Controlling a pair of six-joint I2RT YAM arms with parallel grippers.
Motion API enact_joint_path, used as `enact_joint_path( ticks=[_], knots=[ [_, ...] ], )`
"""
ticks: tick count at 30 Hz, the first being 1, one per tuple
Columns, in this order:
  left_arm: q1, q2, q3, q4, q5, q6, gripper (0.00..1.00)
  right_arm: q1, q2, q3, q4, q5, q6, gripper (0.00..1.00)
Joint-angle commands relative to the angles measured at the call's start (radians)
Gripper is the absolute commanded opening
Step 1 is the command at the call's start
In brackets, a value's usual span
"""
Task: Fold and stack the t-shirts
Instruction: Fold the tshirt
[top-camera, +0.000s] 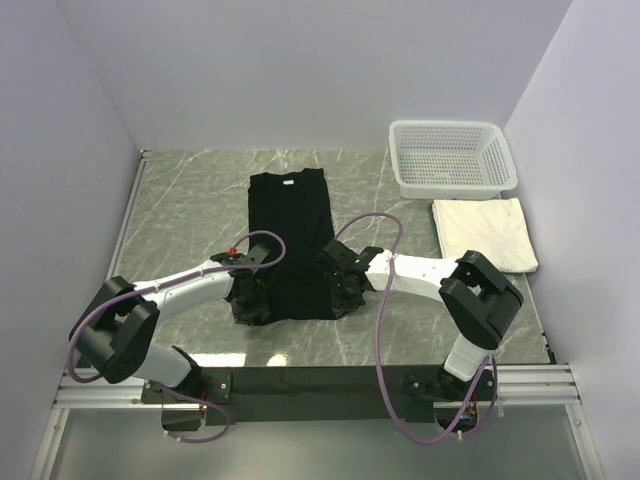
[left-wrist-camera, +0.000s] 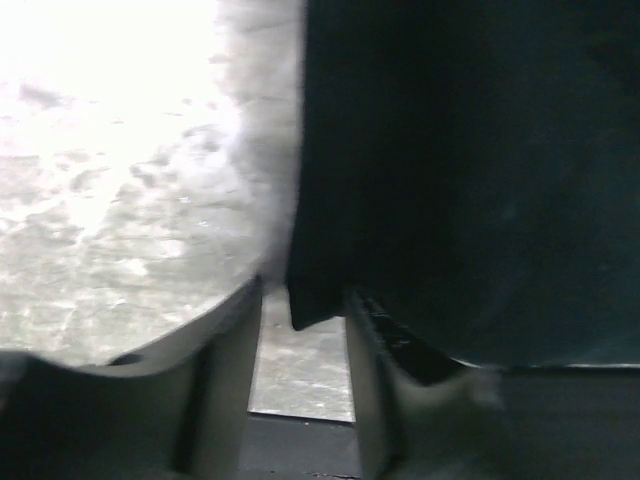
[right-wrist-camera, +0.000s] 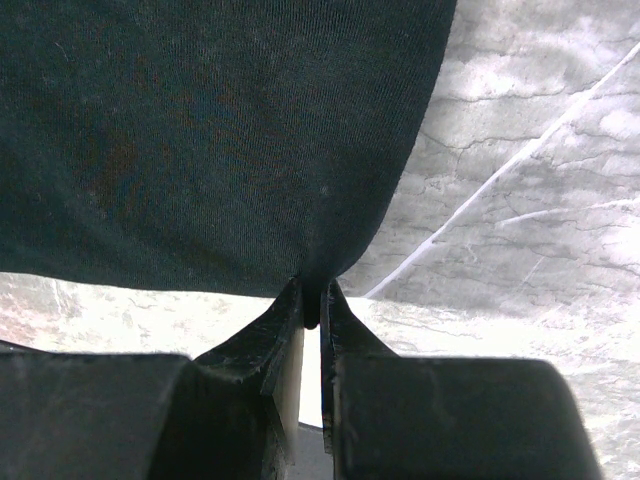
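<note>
Black tee (top-camera: 290, 220) on table (top-camera: 190, 200), right claw (right-wrist-camera: 312, 296) pinching its hem, left claw (left-wrist-camera: 305, 302) apart astride its edge

No lettering, brand or number is showing clearly enough to read. A small white tag (top-camera: 288, 184) is sitting at the collar of the black t-shirt (top-camera: 290, 225), its print too small to read.

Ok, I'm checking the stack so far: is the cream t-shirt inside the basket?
No, the cream t-shirt lies folded on the table, just outside the basket.
</note>
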Motion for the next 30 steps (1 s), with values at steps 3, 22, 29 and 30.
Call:
enact_joint_path(
  ticks=[3, 22, 29, 30],
  knots=[
    [-0.03, 0.092, -0.04, 0.072, -0.022, 0.01, 0.27, 0.006, 0.019, -0.019, -0.03, 0.039, -0.019, 0.0],
    [-0.037, -0.29, 0.05, -0.406, 0.246, 0.07, 0.01, -0.006, -0.198, -0.018, -0.462, -0.122, -0.234, 0.0],
    [-0.041, -0.423, 0.104, -0.532, 0.424, 0.065, 0.01, -0.01, -0.309, 0.053, -0.672, -0.222, -0.294, 0.0],
    [-0.033, -0.414, 0.148, -0.535, 0.424, 0.071, 0.01, -0.02, -0.308, 0.094, -0.689, -0.214, -0.301, 0.0]
  ],
)
